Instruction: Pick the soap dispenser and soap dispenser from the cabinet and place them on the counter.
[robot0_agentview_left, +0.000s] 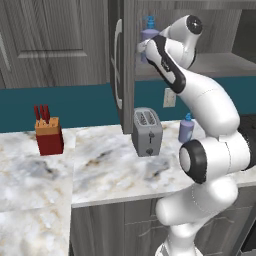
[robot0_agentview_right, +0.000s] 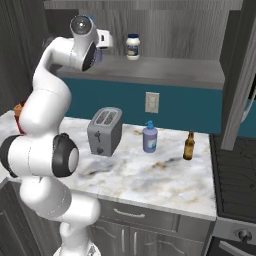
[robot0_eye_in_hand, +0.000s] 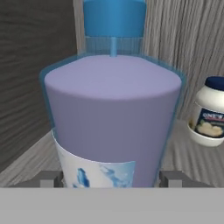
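Soap dispenser (robot0_eye_in_hand: 113, 118), between open tool (robot0_eye_in_hand: 111, 179) fingers

Teal backsplash wall (robot0_agentview_right: 200, 107) with a pale outlet (robot0_agentview_right: 152, 102), grey base cupboards (robot0_agentview_right: 145, 225), dark stove (robot0_agentview_right: 235, 170) at right.

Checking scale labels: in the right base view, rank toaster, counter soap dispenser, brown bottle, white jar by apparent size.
1. Silver toaster
2. Lavender soap dispenser
3. Brown glass bottle and white jar: similar; the jar is farther, unranked.
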